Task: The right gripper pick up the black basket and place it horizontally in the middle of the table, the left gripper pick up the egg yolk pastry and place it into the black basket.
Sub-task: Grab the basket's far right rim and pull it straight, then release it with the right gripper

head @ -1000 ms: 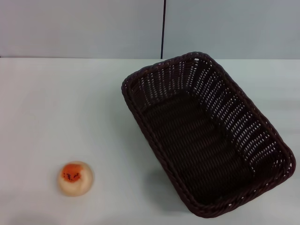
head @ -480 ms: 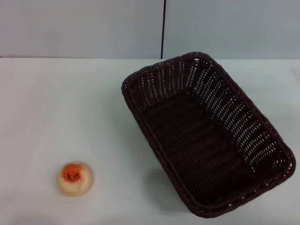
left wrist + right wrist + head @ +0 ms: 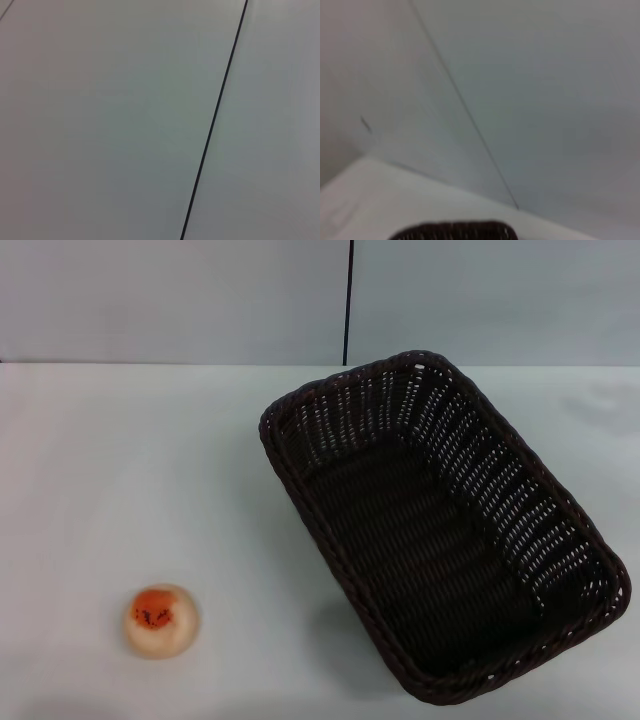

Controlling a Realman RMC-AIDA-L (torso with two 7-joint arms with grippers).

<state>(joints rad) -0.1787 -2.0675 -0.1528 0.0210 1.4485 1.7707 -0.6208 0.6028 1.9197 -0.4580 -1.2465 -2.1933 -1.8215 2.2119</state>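
head view: black basket (image 3: pixel 440 530) empty, angled, right on surface (image 3: pixel 120 460)
egg yolk pastry (image 3: pixel 160 620): near left, outside basket
pincers: unseen, state cannot be told

We see a pale grey wall (image 3: pixel 170 300) behind the white table (image 3: pixel 120 460), split by a thin dark vertical seam (image 3: pixel 349 300).

The black basket (image 3: pixel 440 530) was a very dark brown-black, woven in an open lattice along its sides, with a braided rim and a tighter weave across its floor. The egg yolk pastry (image 3: pixel 161 619) was cream-beige, topped by an orange-red patch dotted with black seeds. The tabletop (image 3: pixel 130 470) was plain white. The wall (image 3: pixel 170 300) behind was pale grey, split by a thin black vertical line.
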